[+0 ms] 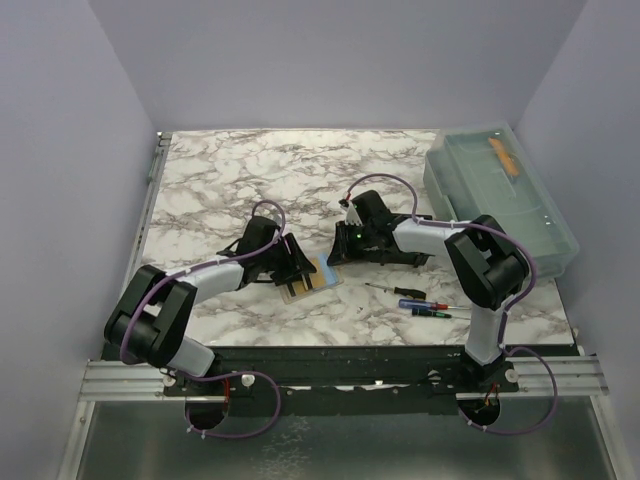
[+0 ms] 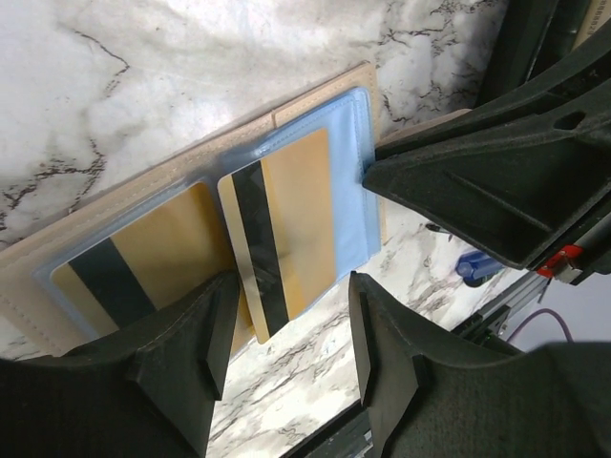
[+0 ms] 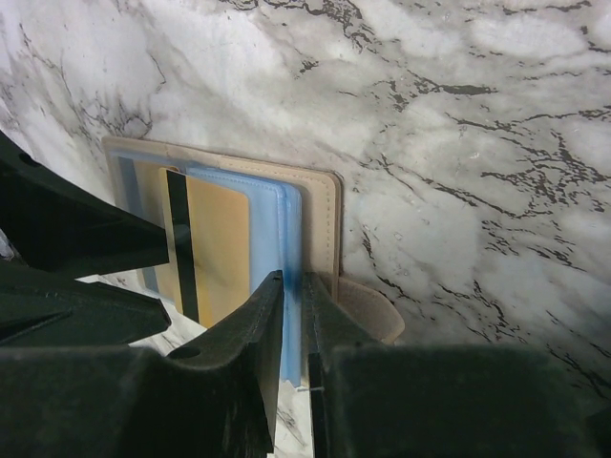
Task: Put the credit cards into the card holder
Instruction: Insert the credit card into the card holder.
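**One card seated, second only partway: roughly half done**

- card holder (image 3: 322, 229): beige folio, lying open and flat on the worktop (image 2: 143, 76), between the two arms. Blue plastic pockets inside.
- first card (image 2: 143, 262): gold with a black stripe, tinted blue by the plastic over it. It reads as fully in its pocket, so I count it done.
- second card (image 2: 286, 229): same type, but untinted. It lies over the neighbouring pocket, with its near end sticking out over the holder's middle toward the left wrist. I can't tell whether the far end is inside the pocket mouth or just resting on top. Not seated either way.
- left end effector (image 2: 291, 305): jaws wide, one on each side of the second card's protruding end. There's a gap on at least one side, so it looks like no grip on the card.
- right end effector (image 3: 293, 281): jaws narrow, pinched on the free edge of the blue sleeve (image 2: 353, 200). My read is that it's holding the pocket in place or open.
- screwdrivers (image 1: 420, 305) and the translucent bin (image 1: 500, 190) sit off to the right and aren't involved.

Left to do: push the second card along the pocket until its near end is inside, then let go of the sleeve.
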### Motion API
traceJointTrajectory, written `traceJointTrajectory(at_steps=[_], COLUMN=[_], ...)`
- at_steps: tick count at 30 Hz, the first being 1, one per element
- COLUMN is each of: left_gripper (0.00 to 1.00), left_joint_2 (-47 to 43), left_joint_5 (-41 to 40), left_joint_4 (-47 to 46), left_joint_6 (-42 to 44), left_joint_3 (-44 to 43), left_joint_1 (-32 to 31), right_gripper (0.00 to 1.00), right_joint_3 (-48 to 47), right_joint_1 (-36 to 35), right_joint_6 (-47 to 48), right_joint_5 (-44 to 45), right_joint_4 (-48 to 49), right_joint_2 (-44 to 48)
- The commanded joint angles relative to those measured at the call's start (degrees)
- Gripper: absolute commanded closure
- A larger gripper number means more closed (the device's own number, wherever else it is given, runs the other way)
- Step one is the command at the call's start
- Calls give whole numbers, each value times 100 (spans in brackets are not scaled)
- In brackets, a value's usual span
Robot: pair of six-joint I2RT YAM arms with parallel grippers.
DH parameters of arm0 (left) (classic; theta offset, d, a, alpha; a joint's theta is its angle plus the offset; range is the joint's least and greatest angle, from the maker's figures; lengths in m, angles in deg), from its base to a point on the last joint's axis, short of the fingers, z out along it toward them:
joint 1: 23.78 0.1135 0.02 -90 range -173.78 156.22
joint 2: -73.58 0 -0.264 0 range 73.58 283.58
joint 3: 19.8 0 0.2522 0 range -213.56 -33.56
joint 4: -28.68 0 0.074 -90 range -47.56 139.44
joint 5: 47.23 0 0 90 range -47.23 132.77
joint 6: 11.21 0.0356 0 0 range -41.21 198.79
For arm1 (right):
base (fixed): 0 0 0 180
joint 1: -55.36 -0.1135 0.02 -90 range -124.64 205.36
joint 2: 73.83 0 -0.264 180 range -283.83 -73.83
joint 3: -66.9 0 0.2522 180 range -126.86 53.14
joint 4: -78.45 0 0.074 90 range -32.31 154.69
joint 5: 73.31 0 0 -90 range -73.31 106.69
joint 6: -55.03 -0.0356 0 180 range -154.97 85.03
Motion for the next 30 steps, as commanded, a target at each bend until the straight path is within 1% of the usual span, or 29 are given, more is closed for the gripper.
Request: traceJointTrajectory(at_steps=[1,5,8,11,16,20,22,24,26,30], left_gripper=[43,43,44,47,52,52,49,47,47,46], left_joint_2=[-14,-124,-103,118,545,591,642,738,732,396], left_joint_5=[-522,-577,-414,-221,226,10,-49,-56,-60,-201], left_joint_4=[1196,1189,762,537,-275,-364,-348,-123,43,213], left_joint_6=[312,300,264,251,-31,-65,-77,-61,-43,-30], left_joint_3=[-80,-70,-36,-172,-314,-584,-620,-661,-589,-301], left_joint_1=[38,39,34,38,-84,-419,-438,-395,-391,-386], right_gripper=[82,82,82,82,82,82,82,82,79,72], right_joint_3=[100,115,128,131,175,175,170,134,64,79], right_joint_1=[-24,-20,-24,-24,-23,-23,-24,-24,-24,-24], right_joint_6=[106,110,94,52,-88,-163,-183,-188,-135,-103], right_joint_5=[31,13,-15,-74,-255,-342,-337,-239,-66,188], right_joint_4=[-315,-314,-278,-242,-65,-30,-33,-116,-345,-540], right_joint_2=[-128,-131,-138,-155,-158,-84,-49,-15,34,229])
